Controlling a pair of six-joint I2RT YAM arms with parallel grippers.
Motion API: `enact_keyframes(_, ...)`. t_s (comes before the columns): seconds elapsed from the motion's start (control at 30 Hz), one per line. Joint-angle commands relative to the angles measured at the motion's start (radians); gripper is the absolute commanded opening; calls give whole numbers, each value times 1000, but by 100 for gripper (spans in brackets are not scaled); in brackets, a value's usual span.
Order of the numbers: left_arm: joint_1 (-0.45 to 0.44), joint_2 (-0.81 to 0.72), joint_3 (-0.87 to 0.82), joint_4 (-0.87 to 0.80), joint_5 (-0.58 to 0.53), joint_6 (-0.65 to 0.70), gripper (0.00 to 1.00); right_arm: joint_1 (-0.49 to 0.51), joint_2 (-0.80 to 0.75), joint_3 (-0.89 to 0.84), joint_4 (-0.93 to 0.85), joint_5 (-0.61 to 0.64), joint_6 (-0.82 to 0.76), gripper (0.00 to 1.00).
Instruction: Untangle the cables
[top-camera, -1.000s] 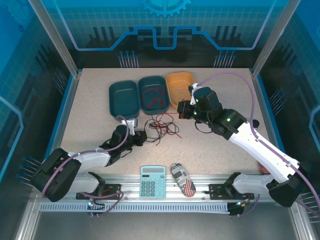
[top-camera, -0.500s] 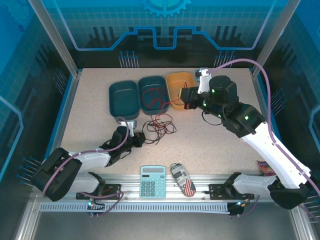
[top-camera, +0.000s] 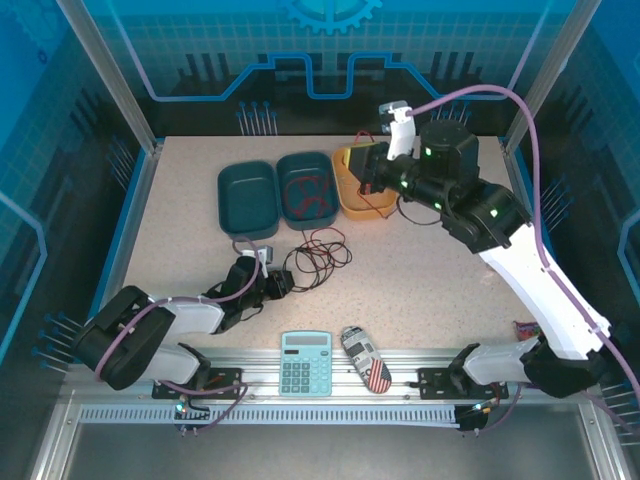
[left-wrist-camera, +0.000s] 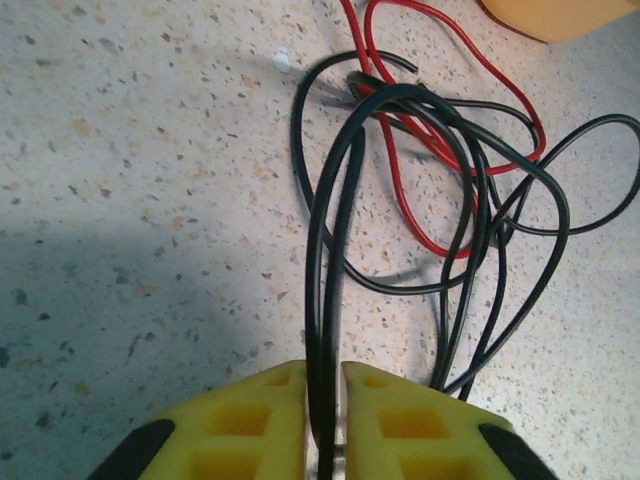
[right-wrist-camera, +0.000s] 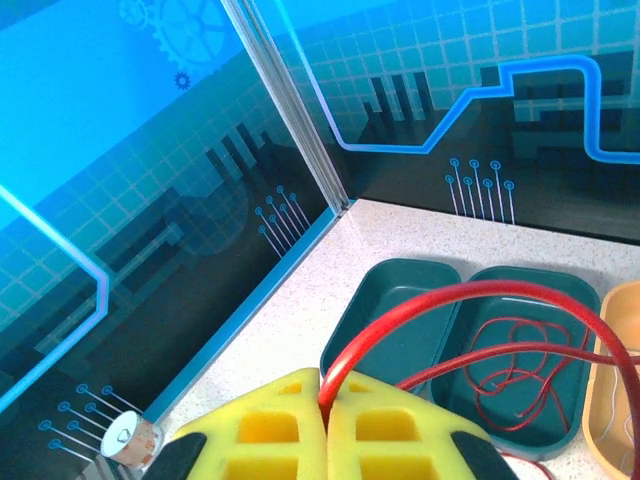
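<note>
While clamped shut on red cable (right-wrist-camera: 480, 291), looping up ahead of the jaws: right gripper (right-wrist-camera: 325, 415). Left gripper (left-wrist-camera: 325, 375) straddling black cable (left-wrist-camera: 318, 330) in a narrow gap; cannot tell whether pinched or loose. Tangle of cables (left-wrist-camera: 400, 95) just ahead of those jaws, on table (left-wrist-camera: 130, 180).

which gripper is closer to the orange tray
Right. The right gripper hangs over the orange tray, pinching a red cable; the left gripper is at the black cable, back toward the calculator.
</note>
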Motion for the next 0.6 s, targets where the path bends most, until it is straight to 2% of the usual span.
enact_keyframes(0.0, 3, -20, -22, 28, 48, -27, 45, -15, 71, 90, -16, -20, -57, 0)
enact_keyframes(0.17, 3, -129, -25, -60, 57, -30, 64, -30, 195, 217, -29, -21, -99, 0)
enact_keyframes(0.4, 3, -456, -11, -398, -54, 5, 99, -68, 377, 351, 16, -99, -101, 0)
enact_keyframes(0.57, 4, -691, 11, -636, -148, 42, 99, -84, 518, 471, 27, -114, -120, 0)
